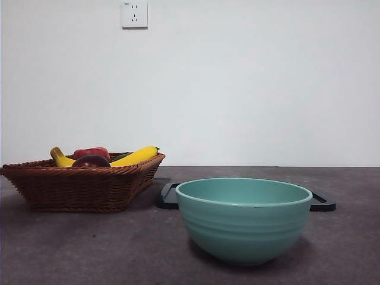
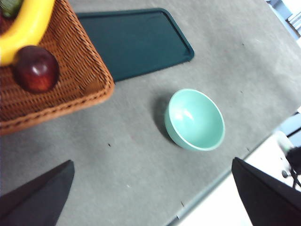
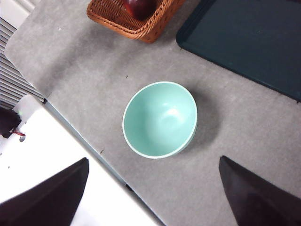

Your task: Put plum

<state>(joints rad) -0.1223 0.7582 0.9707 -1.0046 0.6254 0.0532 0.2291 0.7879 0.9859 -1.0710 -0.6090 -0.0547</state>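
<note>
Jaws wide and empty on both the left gripper and right gripper, with the plum upper left in the wicker basket, touching the banana, which could spoil a clean grip.

Much of the fruit and tray sat out of sight

In the front view the wicker basket rim hid all but the top of the plum, and the teal bowl covered the middle of the dark tray. The right wrist view cut the plum at the picture's edge. In the left wrist view the banana was cropped and a green item was too cut off to name.
</note>
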